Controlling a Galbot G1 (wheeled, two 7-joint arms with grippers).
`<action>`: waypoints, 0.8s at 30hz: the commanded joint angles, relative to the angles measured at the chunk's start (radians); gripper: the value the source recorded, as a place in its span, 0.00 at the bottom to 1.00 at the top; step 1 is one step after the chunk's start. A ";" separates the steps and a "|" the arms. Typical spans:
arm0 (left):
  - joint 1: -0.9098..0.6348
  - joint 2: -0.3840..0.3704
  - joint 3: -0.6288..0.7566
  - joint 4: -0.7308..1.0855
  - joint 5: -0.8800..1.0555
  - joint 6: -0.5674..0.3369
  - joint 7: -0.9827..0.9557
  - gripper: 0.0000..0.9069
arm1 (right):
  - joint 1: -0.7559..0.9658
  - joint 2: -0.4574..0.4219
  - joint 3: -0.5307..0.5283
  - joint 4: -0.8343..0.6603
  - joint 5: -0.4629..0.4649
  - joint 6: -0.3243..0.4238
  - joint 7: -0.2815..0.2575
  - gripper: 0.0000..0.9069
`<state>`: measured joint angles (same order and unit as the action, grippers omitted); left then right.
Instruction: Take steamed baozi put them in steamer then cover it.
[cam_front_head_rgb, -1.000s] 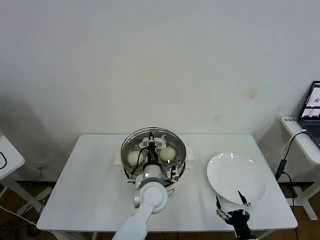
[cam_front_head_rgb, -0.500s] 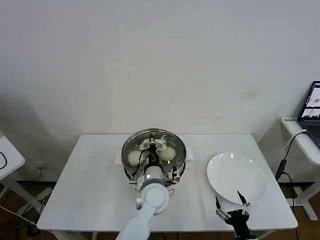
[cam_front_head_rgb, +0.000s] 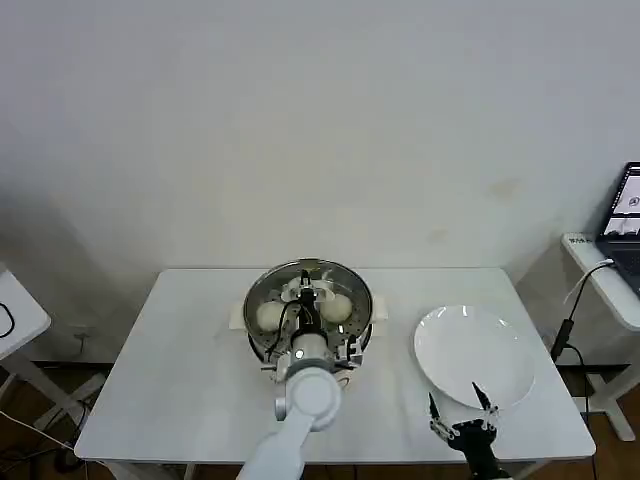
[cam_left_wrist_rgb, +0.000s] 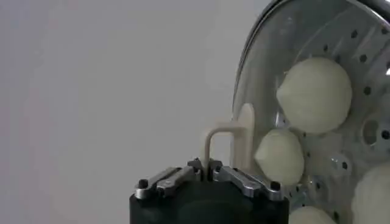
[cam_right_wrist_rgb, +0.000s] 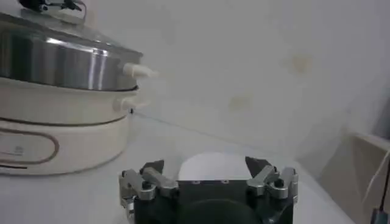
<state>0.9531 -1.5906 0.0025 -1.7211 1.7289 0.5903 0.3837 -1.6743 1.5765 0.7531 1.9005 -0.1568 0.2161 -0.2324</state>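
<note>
The steamer (cam_front_head_rgb: 256, 296), a shiny steel pot on a white base, stands at the table's middle back. A round glass lid (cam_front_head_rgb: 348, 284) lies over it. Through the glass I see cream-white baozi (cam_front_head_rgb: 269, 316) (cam_front_head_rgb: 337, 308) on the perforated tray (cam_left_wrist_rgb: 359, 55). My left gripper (cam_front_head_rgb: 305, 300) is above the lid's centre, shut on the lid's cream loop handle (cam_left_wrist_rgb: 222, 141). The left wrist view shows several baozi (cam_left_wrist_rgb: 314, 94) (cam_left_wrist_rgb: 279, 157) under the glass. My right gripper (cam_front_head_rgb: 462, 405) hovers open and empty at the front right, near the plate's front edge.
A flat white plate (cam_front_head_rgb: 475, 350) lies bare to the right of the steamer (cam_right_wrist_rgb: 67, 61). A side table with a laptop (cam_front_head_rgb: 625, 225) stands at the far right, another small table (cam_front_head_rgb: 15, 315) at the far left. Bare tabletop lies left of the steamer.
My left gripper and the lid it holds have sunk slightly and shifted a little right over the steamer. The right gripper has barely moved.
</note>
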 joint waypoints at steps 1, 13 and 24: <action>0.004 -0.006 -0.004 -0.006 0.001 -0.008 -0.007 1.00 | 0.000 0.000 -0.001 0.000 -0.001 0.000 -0.001 1.00; 0.033 0.009 -0.006 -0.085 -0.023 -0.002 -0.012 1.00 | -0.001 0.000 -0.008 -0.001 -0.006 0.001 -0.002 1.00; 0.146 0.089 0.022 -0.258 -0.068 -0.010 -0.015 1.00 | -0.004 -0.001 -0.011 -0.004 -0.010 0.002 -0.002 1.00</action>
<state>1.0161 -1.5516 0.0040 -1.8382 1.6885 0.5846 0.3710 -1.6777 1.5763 0.7435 1.8988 -0.1644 0.2174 -0.2343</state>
